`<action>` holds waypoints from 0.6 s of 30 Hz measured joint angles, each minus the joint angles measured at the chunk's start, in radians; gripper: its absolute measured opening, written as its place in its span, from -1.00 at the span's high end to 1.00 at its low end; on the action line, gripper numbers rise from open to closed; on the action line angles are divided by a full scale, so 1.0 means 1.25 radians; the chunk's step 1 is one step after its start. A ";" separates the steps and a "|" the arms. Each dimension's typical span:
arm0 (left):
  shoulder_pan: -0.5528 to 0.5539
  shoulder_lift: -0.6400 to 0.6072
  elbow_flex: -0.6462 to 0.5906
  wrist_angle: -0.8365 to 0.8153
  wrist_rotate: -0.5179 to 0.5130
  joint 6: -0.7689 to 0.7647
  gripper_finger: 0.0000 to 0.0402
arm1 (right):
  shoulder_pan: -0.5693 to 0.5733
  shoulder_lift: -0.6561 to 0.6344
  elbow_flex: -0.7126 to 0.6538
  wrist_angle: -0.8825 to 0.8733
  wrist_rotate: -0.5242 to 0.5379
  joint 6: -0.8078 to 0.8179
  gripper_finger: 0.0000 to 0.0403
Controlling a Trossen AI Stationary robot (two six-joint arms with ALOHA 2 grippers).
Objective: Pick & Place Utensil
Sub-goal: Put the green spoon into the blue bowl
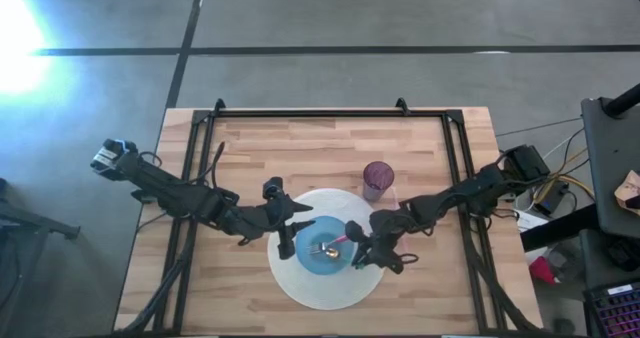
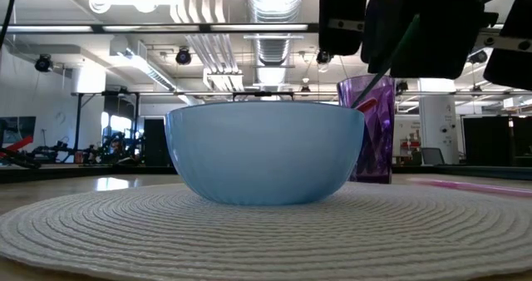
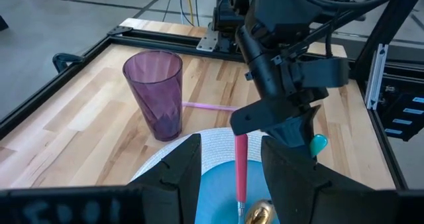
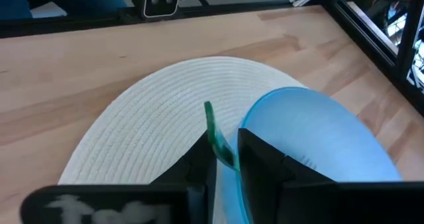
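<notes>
Green utensil (image 4: pixel 215 134) pinched in right gripper (image 1: pixel 362 255), beside bowl (image 1: pixel 322 246) rim

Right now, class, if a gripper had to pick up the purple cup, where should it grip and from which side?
Grip the purple cup across its open rim from above. It stands upright on the wooden table, beside the white placemat, and tapers downward, so the wide top is freest.

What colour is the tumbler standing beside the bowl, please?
Translucent purple tumbler; the left wrist view shows it best.
</notes>
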 joint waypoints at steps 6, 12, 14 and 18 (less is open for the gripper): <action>0.000 0.000 0.000 0.000 0.000 0.000 0.25 | 0.000 0.000 0.000 0.005 0.000 0.012 0.58; 0.000 0.000 0.000 0.000 0.000 0.000 0.25 | 0.000 0.000 0.000 0.008 0.000 0.036 0.45; 0.000 0.000 0.000 0.000 0.000 0.000 0.25 | 0.000 0.000 0.000 0.008 0.000 0.045 0.40; 0.000 0.000 0.000 -0.001 0.001 0.000 0.25 | 0.000 0.000 0.000 0.007 0.000 0.053 0.29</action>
